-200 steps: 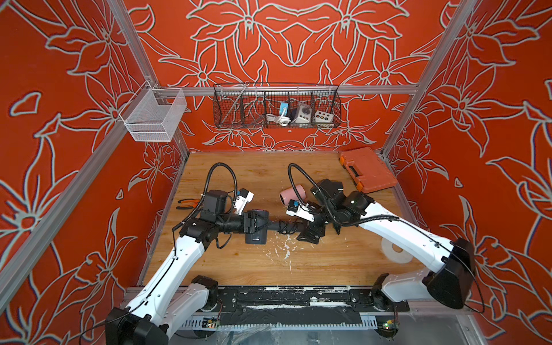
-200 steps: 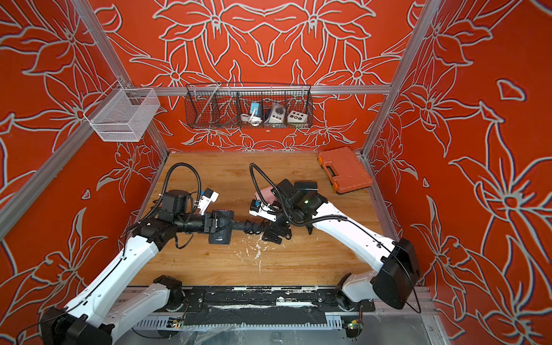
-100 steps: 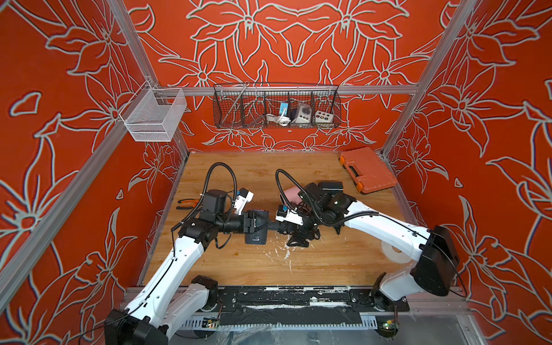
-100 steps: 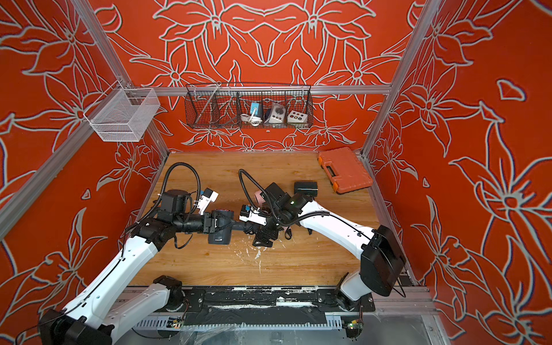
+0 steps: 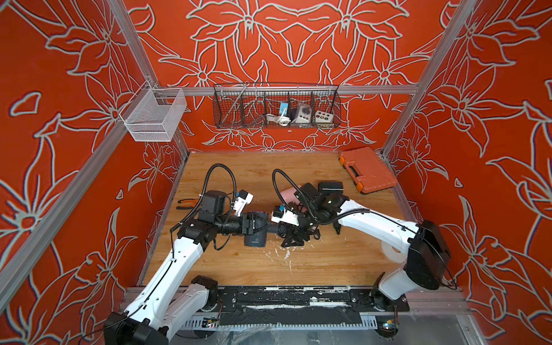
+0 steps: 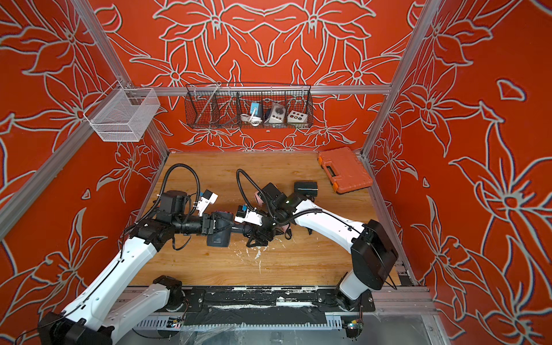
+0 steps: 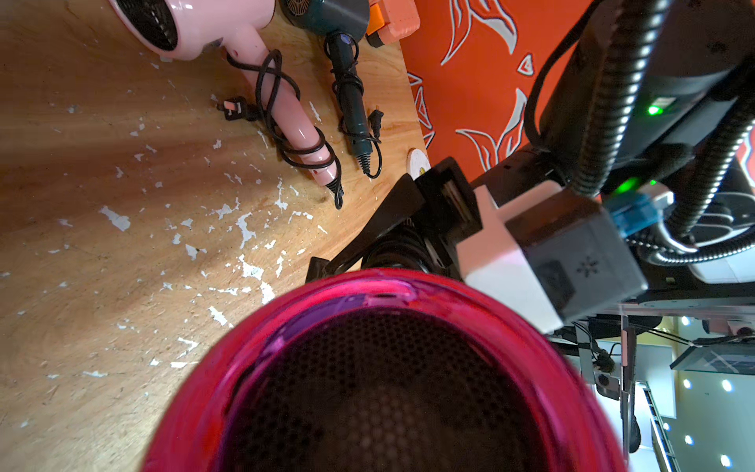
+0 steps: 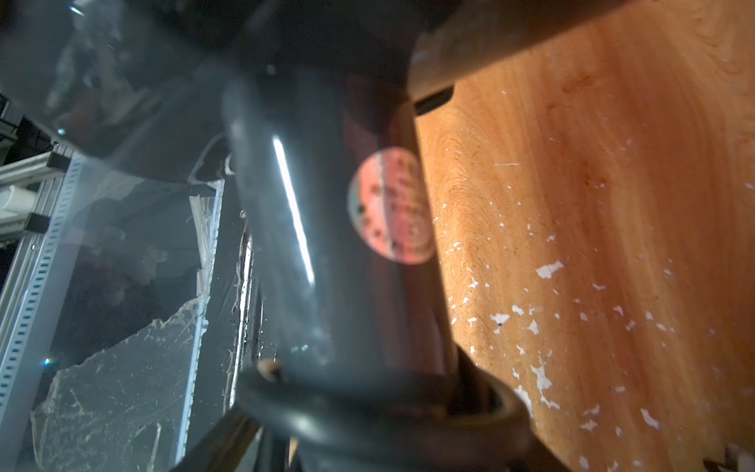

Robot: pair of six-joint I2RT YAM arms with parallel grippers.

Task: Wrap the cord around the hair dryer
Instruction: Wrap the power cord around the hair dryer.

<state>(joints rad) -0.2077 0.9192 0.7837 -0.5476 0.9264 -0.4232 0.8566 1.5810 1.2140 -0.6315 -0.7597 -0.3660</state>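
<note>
Dark hair dryer (image 5: 255, 239) is kept mid-table, clamped at the body by left gripper (image 5: 260, 224), with its handle toward the right arm. The handle is straddled by right gripper (image 5: 291, 236); whether it is pinched cannot be told. The cord is hidden there and cannot be traced. Bare table (image 5: 313, 268) is left along the front and at back centre. Pink hair dryer (image 7: 192, 24) and teal hair dryer (image 7: 327, 12) are crowded behind the right wrist. Orange case (image 5: 369, 170) is in the back right corner, pliers (image 5: 185, 205) at the left edge.
</note>
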